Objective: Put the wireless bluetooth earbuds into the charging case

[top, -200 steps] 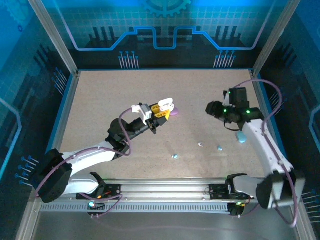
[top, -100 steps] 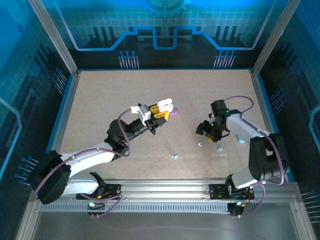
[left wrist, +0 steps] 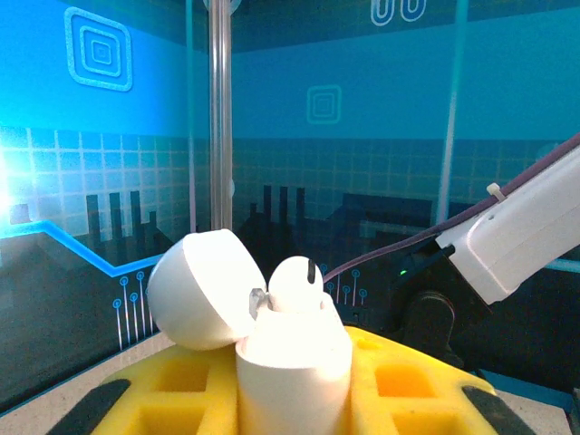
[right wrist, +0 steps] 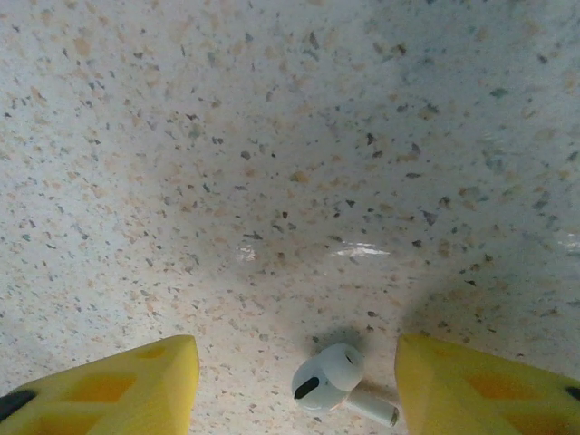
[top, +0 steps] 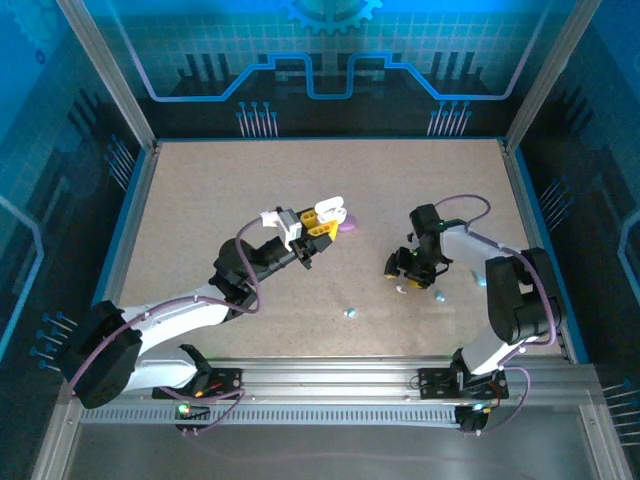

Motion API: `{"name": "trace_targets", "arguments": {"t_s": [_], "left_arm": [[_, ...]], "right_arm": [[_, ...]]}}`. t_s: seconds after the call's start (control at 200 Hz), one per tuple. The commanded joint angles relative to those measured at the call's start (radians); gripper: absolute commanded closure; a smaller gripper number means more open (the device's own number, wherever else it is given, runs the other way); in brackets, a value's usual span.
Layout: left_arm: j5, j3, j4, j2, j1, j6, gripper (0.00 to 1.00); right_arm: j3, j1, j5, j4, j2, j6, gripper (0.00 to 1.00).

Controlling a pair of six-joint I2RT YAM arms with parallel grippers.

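Top external view: across the table (top: pixel 200 200), we've watched the right arm (top: pixel 462 240) swing in from the far side and drop low, right of the white case (top: pixel 327 212). The left gripper (top: pixel 322 220) hasn't budged, clamped on that case, lid (left wrist: pixel 195 290) flipped back, one seated earbud (left wrist: pixel 297 285) already in. The right gripper (right wrist: pixel 294 362) now hangs spread wide, straddling the loose white earbud (right wrist: pixel 326 376), right of the case. We reckon the grab comes next. A blue bud (top: pixel 439 295) waits farther right.

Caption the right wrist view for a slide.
Right gripper open over a white earbud lying on the speckled table.
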Motion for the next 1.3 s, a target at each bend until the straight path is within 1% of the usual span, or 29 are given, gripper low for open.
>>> {"name": "trace_targets", "arguments": {"t_s": [0.0,0.27,0.335,0.465,1.031,1.296], "left_arm": [[-0.014,-0.006,0.012,-0.023,-0.007,0.015,0.77],[-0.010,-0.004,0.007,-0.025,-0.007,0.011,0.77],[-0.013,-0.006,0.006,-0.030,-0.007,0.009,0.77],[-0.019,-0.006,0.001,-0.037,-0.008,0.013,0.77],[-0.018,-0.002,0.000,-0.032,-0.006,0.009,0.77],[-0.022,-0.009,0.002,-0.030,-0.007,0.009,0.77]], "right_arm": [[-0.005,0.019,0.023,-0.002,0.021,-0.007,0.40],[-0.004,0.052,0.049,-0.026,0.016,0.014,0.41],[-0.055,0.062,0.056,-0.018,-0.002,0.031,0.41],[-0.096,0.072,0.050,0.007,-0.034,0.051,0.41],[-0.103,0.106,0.041,-0.012,-0.102,0.044,0.46],[-0.112,0.117,0.034,-0.005,-0.139,0.032,0.46]]}}
